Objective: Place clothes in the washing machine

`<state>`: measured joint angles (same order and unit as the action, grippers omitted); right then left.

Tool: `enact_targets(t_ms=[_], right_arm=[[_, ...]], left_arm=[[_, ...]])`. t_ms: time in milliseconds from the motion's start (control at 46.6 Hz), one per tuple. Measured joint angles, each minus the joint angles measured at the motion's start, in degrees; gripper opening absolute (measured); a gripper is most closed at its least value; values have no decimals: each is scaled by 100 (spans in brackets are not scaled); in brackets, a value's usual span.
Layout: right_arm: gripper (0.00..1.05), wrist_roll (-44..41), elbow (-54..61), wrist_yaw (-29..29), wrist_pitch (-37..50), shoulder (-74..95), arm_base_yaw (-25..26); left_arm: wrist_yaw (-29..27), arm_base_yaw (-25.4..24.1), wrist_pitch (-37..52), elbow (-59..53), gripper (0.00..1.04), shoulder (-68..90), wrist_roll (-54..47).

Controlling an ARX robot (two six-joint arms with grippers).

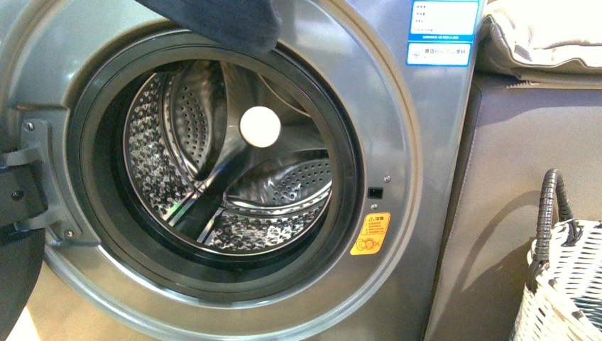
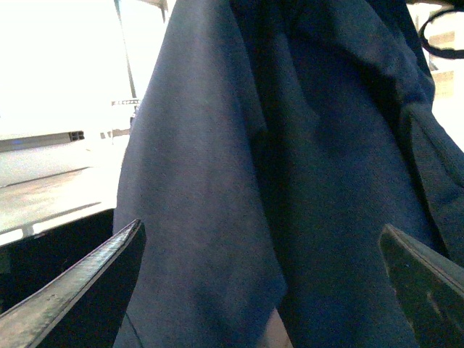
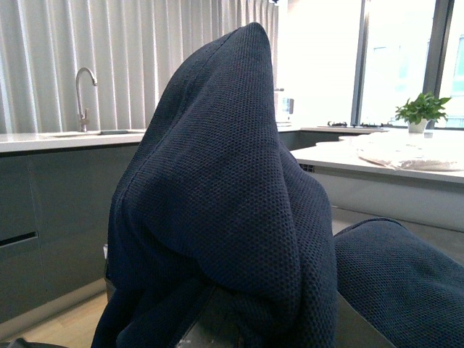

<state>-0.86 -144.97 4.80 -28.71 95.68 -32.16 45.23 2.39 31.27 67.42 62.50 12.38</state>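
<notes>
Two fingers (image 2: 80, 290) of left hand (image 2: 261, 226) wide apart before dark clothes (image 2: 304, 130)

Plain navy clothes (image 1: 220, 21), silver-grey washing machine (image 1: 419, 177) with perforated steel drum (image 1: 192, 106), yellow sticker (image 1: 370, 234), white woven basket (image 1: 568, 284)

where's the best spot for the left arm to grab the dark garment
I'd take the thick vertical fold of the clothes, hanging between the open jaws of the left gripper. Come straight on, one jaw each side: the fabric hangs loose and bunched there.
</notes>
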Motion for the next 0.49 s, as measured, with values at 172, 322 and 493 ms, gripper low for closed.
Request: enact_targets(t_ms=[172,322,493], right_arm=[[9,0,0,0,0,0,-2],[9,2,0,2,0,0,-2],[9,0,0,0,0,0,0]], left_arm=[[673,-330,960,538,98,859,1381],[765,-352,855,837,98,1451,2142],[1364,136,2291,553,98,1488,3215]])
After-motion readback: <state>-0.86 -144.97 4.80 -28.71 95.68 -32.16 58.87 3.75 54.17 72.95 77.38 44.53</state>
